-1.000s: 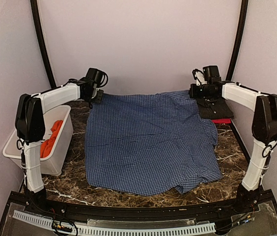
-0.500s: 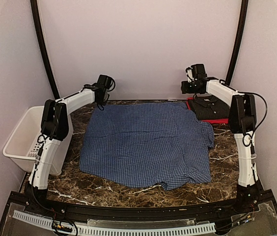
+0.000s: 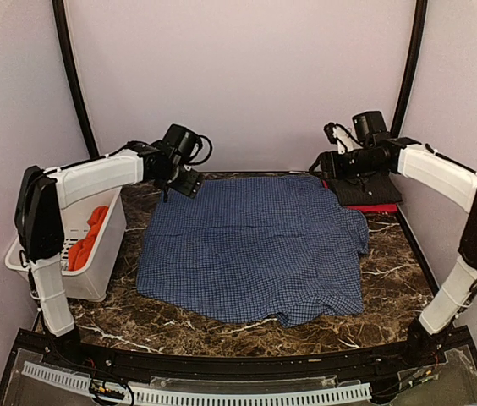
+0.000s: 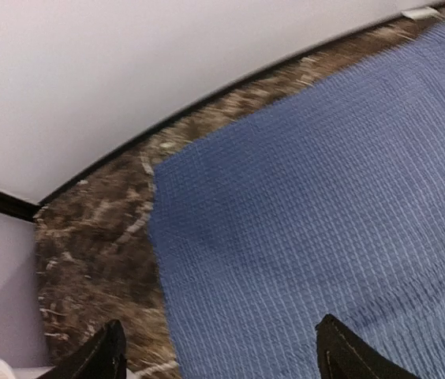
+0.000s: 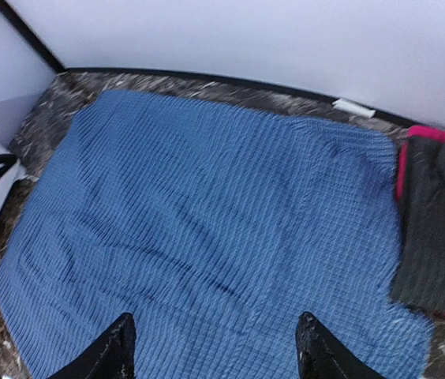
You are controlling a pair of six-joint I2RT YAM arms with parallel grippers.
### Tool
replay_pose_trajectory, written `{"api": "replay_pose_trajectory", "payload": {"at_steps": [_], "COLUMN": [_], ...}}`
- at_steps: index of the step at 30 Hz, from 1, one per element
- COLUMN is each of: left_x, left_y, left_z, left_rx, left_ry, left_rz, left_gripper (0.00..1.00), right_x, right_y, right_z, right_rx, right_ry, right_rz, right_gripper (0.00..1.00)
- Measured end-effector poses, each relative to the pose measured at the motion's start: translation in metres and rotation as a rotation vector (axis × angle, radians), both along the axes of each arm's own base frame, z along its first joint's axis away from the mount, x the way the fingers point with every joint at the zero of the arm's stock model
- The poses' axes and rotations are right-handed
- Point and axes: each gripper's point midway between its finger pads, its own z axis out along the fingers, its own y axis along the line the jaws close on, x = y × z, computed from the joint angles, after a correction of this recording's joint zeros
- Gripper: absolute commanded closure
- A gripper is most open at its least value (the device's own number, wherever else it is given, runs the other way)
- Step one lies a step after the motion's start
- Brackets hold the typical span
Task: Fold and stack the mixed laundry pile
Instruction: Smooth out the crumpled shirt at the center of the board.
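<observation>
**Shirt flat, both grippers over its far corners**

Top view: checked shirt (image 3: 255, 249) lies spread flat mid-table (image 3: 391, 279), long axis approx left-right, a few wrinkles at the near edge. Left gripper (image 3: 183, 182) hovers by the far-left corner, right gripper (image 3: 319, 165) by the far-right corner, so the cloth runs nearward from both. Each arm is closest to its own corner. Orange-red shirt (image 3: 90, 233) sits in the basket (image 3: 52, 279) at far left, well apart from the right arm. Dark folded garment (image 3: 365, 188) lies just right of the shirt's far-right corner.

Left wrist view: left gripper (image 4: 222, 347) spread wide, nothing btwn the fingertips. Checked shirt (image 4: 325, 197) lies below; its left edge and far-left corner sit ahead, w/ bare table (image 4: 96, 237) to the left.

Right wrist view: right gripper (image 5: 215, 343) also spread, holding nothing, above the checked shirt (image 5: 207, 205). Far edge runs straight across the top of the view; dark folded garment (image 5: 435, 229) butts against the shirt's right side.

Judgement: a fold prob turns on the far edge. A nearward fold would need both corners pinched together, each by its own arm.
</observation>
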Motion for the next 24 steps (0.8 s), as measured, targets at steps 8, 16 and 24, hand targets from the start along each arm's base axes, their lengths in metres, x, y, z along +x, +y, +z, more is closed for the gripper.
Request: {"api": "replay_pose_trajectory", "payload": {"at_steps": [8,16,24], "left_x": [-0.171,-0.228,-0.184], "left_y": [-0.026,-0.007,-0.009], "left_z": [-0.064,-0.136,-0.174], "left_rx": [-0.27,-0.369,-0.358], "left_ry": [0.306,0.554,0.614], "left_rz": [-0.221,-0.073,0.057], "left_gripper": [0.33,0.38,0.48], "right_x": [-0.164,-0.202,-0.172], "right_y": [0.036,0.025,0.033], "right_z": [-0.094,-0.166,-0.208], "right_rx": [0.073,0.061,0.04], "right_ry": [0.323,0.529,0.603], "right_rz": [0.211,0.178,0.138], "right_gripper": [0.41,0.48,0.53]}}
